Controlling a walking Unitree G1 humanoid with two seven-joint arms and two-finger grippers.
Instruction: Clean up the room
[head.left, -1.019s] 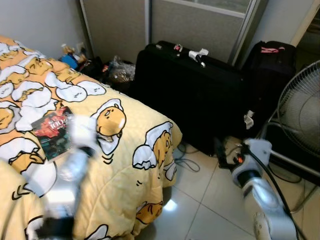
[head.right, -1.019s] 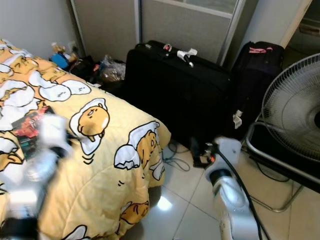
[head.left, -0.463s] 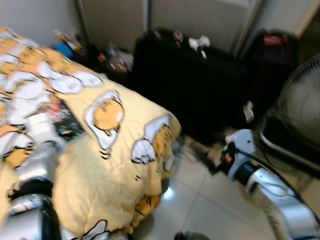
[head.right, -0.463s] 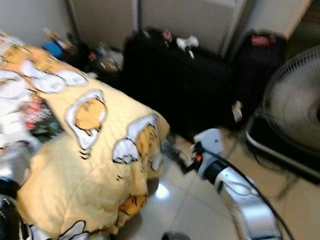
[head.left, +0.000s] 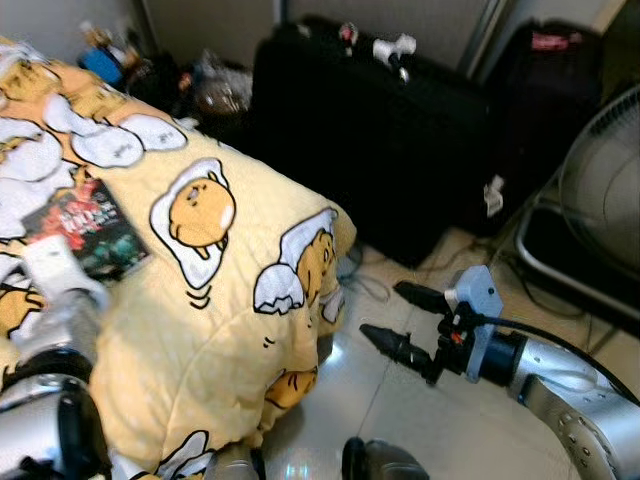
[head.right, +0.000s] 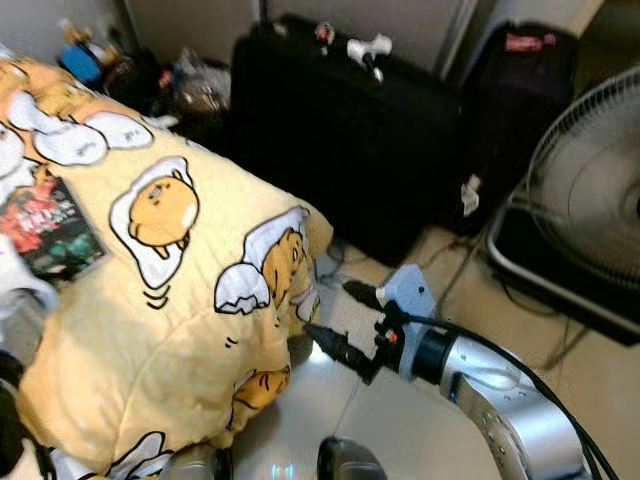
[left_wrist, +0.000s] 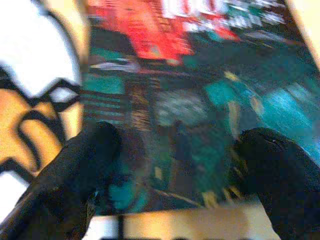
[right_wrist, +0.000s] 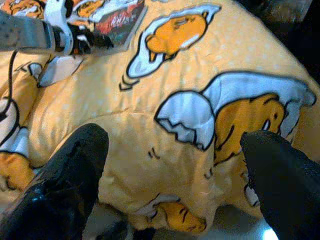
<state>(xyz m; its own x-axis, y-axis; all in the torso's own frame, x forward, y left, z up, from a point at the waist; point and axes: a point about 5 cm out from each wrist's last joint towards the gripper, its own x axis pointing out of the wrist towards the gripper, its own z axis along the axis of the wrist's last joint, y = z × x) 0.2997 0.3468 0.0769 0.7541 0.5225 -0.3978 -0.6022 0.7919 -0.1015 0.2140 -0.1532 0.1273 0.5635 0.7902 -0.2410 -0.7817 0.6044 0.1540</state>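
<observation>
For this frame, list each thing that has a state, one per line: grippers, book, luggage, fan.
Left gripper: open, fingers straddling the near edge of the book.
Right gripper: open, holding nothing, over the floor beside the bed.
Book: closed, lying flat on the yellow blanket.
Large black suitcase: closed, standing on its side.
Smaller black suitcase: closed, upright.
Fan: whether it runs cannot be told.
</observation>
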